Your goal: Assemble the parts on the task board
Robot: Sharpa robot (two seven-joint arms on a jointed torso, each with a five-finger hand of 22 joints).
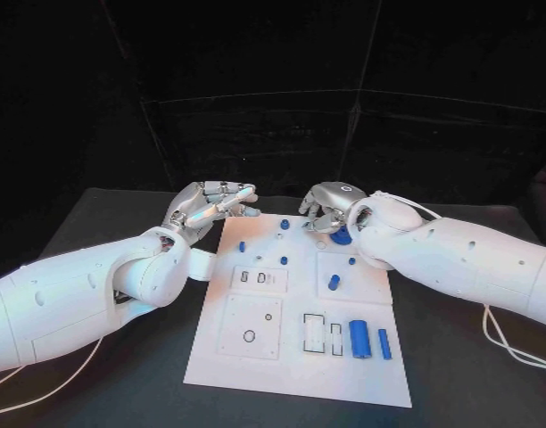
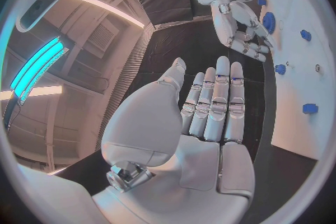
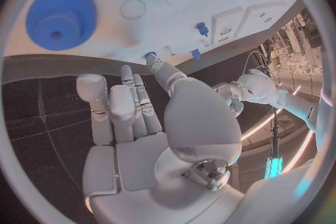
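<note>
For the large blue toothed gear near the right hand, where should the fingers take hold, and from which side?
Probably grip the large blue toothed gear by its toothed rim, from above. It lies flat on the white task board, so only the rim and raised hub offer purchase. The right hand hangs closest, holding nothing.

Overhead head view, two wrist fisheyes

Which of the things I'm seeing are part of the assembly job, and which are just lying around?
Job:
- task board
- blue gear, beside the right hand
- blue cylinder and blue bar on the near part of the board
- small blue pegs
- left hand, holding nothing

Not the job:
- black table
- white cables
</note>
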